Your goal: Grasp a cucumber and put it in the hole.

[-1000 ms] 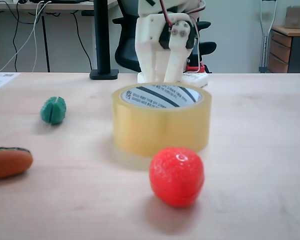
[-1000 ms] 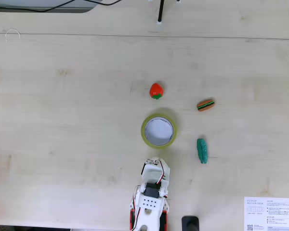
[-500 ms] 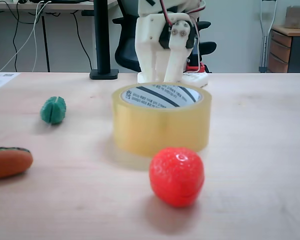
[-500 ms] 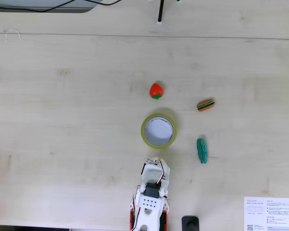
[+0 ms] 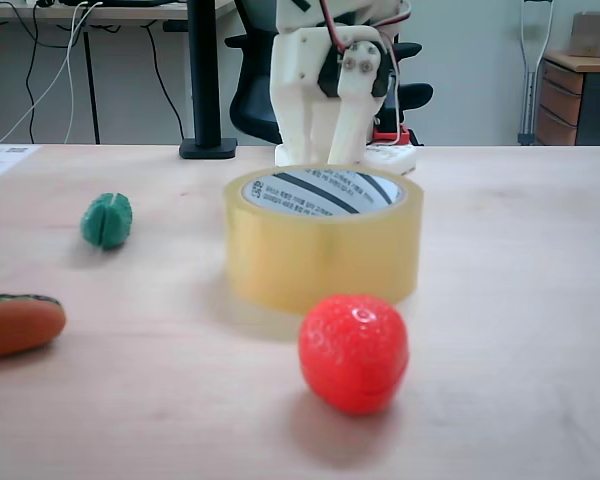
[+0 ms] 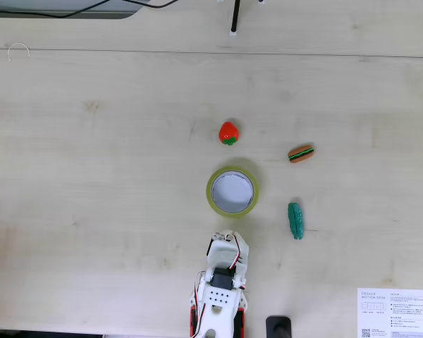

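Nothing moved since prev frames: grooved dark-green cucumber (image 6: 295,220) lies untouched, gripper (image 6: 225,238) state can't tell, prob. folded.

A small dark-green cucumber (image 6: 295,220), stubby and grooved into segments, lay lengthwise on the pale wooden worktop (image 6: 92,176), well apart from the yellowish translucent tape roll (image 6: 232,191) and at about four o'clock from it in the top-down fixed view. The roll sat flat, its round hole (image 6: 232,191) facing up, the white, black-striped core (image 5: 320,190) visible inside.
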Controlling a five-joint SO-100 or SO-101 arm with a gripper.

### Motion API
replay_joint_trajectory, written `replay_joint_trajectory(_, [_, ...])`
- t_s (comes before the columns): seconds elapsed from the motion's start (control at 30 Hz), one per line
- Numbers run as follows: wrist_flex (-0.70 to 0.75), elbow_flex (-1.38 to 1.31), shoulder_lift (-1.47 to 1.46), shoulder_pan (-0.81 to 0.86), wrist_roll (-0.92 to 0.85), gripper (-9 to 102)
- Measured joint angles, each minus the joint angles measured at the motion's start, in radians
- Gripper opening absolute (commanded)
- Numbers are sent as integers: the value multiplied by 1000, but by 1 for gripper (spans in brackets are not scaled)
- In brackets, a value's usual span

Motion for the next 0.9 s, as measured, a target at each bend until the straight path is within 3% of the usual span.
replay_joint_trajectory(0.4, [-2,0,0,0,0,0])
replay_joint_trajectory(0.5, [-29,23,-2,0,0,7])
replay_joint_trajectory(0.63, [-146,23,5,21,-34,9])
replay_joint_trajectory(0.9, [-465,25,-11,184,-311,18])
